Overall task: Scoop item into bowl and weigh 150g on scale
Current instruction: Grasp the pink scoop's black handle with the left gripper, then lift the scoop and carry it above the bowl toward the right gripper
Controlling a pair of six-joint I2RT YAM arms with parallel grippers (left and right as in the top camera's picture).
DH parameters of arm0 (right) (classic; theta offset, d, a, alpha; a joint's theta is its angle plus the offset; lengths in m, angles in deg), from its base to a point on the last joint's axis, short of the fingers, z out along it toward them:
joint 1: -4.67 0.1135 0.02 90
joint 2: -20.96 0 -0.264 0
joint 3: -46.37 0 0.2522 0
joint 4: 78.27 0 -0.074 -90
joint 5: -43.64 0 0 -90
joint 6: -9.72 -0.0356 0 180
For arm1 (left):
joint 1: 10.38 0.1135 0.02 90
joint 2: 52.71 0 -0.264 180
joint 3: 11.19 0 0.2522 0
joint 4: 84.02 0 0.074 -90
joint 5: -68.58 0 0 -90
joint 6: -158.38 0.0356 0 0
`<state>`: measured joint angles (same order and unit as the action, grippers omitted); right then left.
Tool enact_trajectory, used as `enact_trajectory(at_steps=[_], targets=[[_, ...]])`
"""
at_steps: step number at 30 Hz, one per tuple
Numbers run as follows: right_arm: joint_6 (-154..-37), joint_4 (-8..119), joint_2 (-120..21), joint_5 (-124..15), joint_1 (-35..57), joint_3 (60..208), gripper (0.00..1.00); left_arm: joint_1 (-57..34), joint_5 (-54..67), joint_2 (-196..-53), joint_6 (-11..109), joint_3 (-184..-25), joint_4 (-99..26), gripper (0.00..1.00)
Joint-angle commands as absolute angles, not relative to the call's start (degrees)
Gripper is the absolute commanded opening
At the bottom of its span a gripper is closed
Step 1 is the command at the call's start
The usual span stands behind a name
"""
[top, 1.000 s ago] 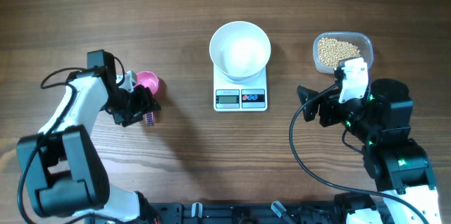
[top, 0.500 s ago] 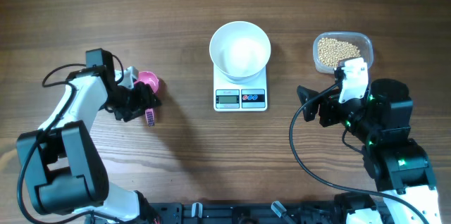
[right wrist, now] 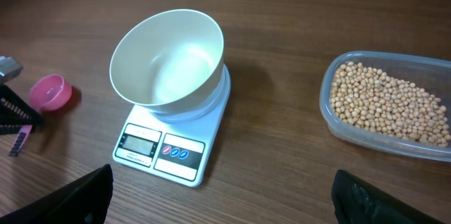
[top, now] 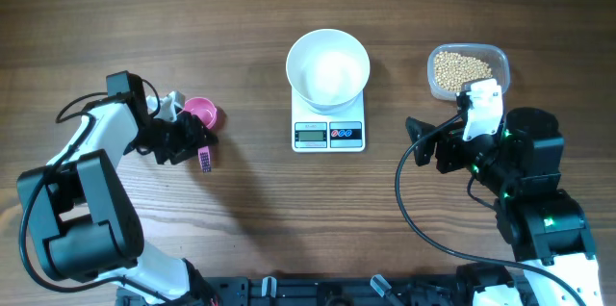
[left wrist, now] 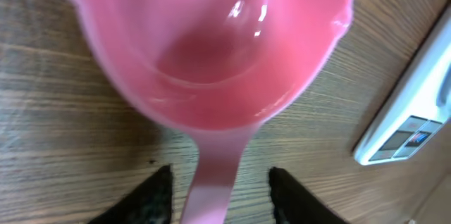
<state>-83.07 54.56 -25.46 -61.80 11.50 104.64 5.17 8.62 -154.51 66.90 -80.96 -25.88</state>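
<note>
A pink scoop lies on the table left of the scale; the left wrist view shows its cup empty. My left gripper straddles the scoop's handle, with wood showing on both sides between handle and jaws, so it is open. The white bowl stands empty on the scale. Tan beans fill a clear tub at the right. My right gripper hangs open in front of the tub with nothing between its fingers, facing the scale and bowl.
The purple end of the scoop's handle sticks out just in front of the left gripper. The left gripper's grey-white camera mount sits beside the scoop. The scale's corner shows at the right of the left wrist view.
The left arm's elbow has swung a little to the left while its gripper stays at the scoop. The right arm, bowl and tub have not moved.
</note>
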Motion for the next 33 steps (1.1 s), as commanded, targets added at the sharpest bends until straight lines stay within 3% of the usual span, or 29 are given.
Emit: enact_trajectory(at_steps=[1, 5, 13, 33], targets=[[-83.3, 54.9, -25.6, -63.0, 11.8, 105.5, 1.00, 5.5, 11.6, -155.1, 68.2, -81.8, -26.4, 0.43], [-83.3, 54.8, -25.6, -63.0, 11.8, 105.5, 1.00, 5.5, 11.6, -155.1, 68.2, -81.8, -26.3, 0.43], [-83.3, 54.5, -25.6, -63.0, 11.8, 105.5, 1.00, 5.5, 11.6, -155.1, 68.2, -81.8, -26.4, 0.29], [-83.4, 54.3, -25.6, -64.5, 11.8, 105.5, 1.00, 5.5, 13.7, -155.1, 68.0, -81.9, -27.4, 0.07]])
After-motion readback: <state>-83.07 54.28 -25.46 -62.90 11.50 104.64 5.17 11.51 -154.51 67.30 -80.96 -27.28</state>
